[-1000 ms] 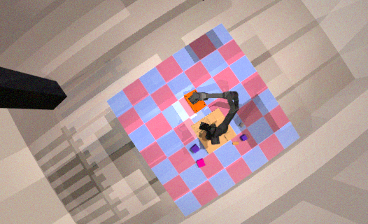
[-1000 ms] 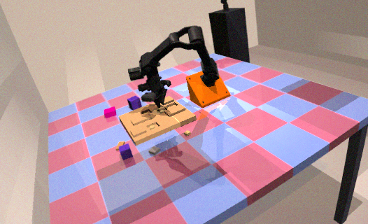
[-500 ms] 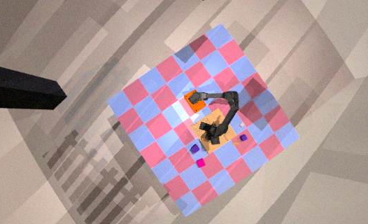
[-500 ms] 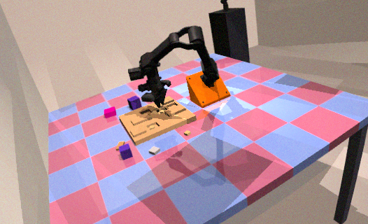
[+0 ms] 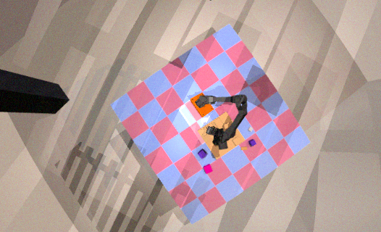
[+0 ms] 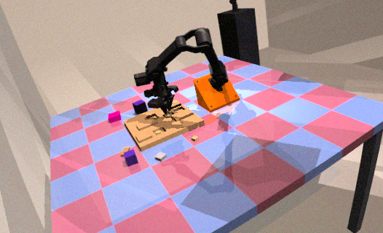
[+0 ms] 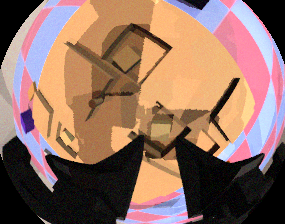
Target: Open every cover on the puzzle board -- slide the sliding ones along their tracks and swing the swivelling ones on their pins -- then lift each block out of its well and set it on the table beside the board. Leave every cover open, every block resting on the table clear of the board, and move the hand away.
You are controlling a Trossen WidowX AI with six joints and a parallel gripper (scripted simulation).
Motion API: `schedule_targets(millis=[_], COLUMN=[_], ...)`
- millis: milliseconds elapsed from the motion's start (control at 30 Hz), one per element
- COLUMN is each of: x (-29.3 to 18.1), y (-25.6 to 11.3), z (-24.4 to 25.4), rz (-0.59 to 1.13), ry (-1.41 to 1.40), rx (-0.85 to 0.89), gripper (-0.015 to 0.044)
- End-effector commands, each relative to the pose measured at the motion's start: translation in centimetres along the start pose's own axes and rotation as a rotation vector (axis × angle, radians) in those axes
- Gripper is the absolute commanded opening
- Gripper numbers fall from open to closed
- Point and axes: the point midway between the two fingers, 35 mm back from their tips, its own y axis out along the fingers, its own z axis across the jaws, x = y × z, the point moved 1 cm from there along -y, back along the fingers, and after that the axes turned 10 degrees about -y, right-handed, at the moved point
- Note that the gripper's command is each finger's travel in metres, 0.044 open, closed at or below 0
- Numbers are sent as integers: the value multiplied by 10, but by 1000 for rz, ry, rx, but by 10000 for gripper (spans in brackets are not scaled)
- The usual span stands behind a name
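The tan puzzle board (image 5: 222, 118) (image 6: 188, 124) (image 7: 198, 50) lies flat. In the wrist view it has several angular wells and dark grooves; covers are hard to tell from the board. A pale yellowish block (image 7: 127, 58) sits in the upper well. Another pale block (image 7: 161, 129) lies in a well just beyond the fingertips, and a smaller pale block (image 7: 67, 136) sits in the left well. My gripper (image 6: 167, 114) (image 7: 160, 139) is partly open and empty, pointing down low over the board. A small yellow block (image 6: 194, 138) and a whitish block (image 5: 250, 129) (image 6: 160, 156) lie on the table.
A purple cube (image 5: 252, 142) (image 6: 130, 157) stands near an orange piece (image 5: 243, 148) (image 6: 125, 151). Beyond the board are another purple cube (image 5: 202, 153) (image 6: 140, 106) and a magenta block (image 5: 207, 169) (image 6: 114, 116). The arm's orange wedge base (image 5: 206, 110) (image 6: 204, 100) stands beside the board.
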Motion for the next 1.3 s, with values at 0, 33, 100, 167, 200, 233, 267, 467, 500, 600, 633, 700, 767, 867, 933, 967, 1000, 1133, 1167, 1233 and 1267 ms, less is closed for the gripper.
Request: schedule_targets(millis=[0,33,100,167,200,233,267,467,500,600,633,700,767,867,933,967,1000,1133,1167,1233,1267], x=[-1,-1,-1,-2,-2,-2,-2,-2,-2,-2,-2,-2,-2,-2,-2,-1,-1,-1,-1,-1,-1], y=[6,7,9,10,11,12,12,13,13,16,17,19,21,23,23,20,20,20,20,20,20], z=[0,0,0,0,0,0,0,0,0,0,0,0,0,0,0,0,0,0,0,0,0], rz=[5,5,5,5,5,5,5,5,5,5,6,6,6,6,6,2,2,2,2,2,2], ry=[6,6,6,6,6,6,6,6,6,6,6,6,6,6,6,0,0,0,0,0,0], rx=[4,4,4,4,4,4,4,4,4,5,5,5,5,5,5,0,0,0,0,0,0], gripper=[144,144,144,144,144,144,144,144,144,144,144,144,144,144,144,137,130,104,97,84,80])
